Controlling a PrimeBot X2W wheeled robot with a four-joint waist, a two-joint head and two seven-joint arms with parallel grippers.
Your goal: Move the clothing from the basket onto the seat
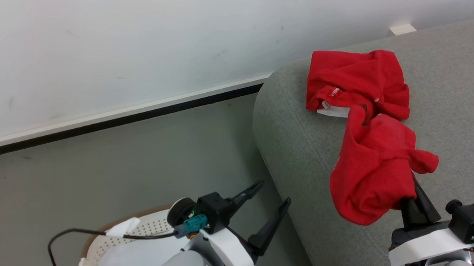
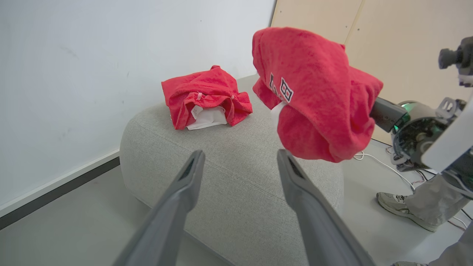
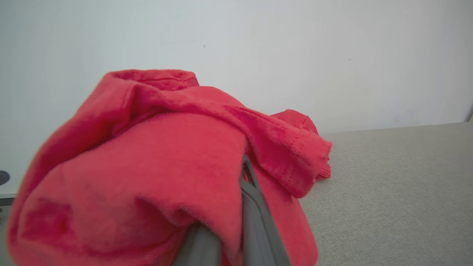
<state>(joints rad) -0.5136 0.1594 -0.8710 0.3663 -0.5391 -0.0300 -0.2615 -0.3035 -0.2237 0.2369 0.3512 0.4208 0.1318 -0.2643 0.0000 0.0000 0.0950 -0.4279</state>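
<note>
The right gripper is pinched shut on the lettered jersey, holding it bunched above the seat, likely to drop it beside the other red garment lying there. The left gripper, wide open and empty, hovers by the basket.

A white letter B, edged in black, stands on the red jersey. The letter just beside it is half folded away and unreadable. The small tags on the other red garment are too small to read.
</note>
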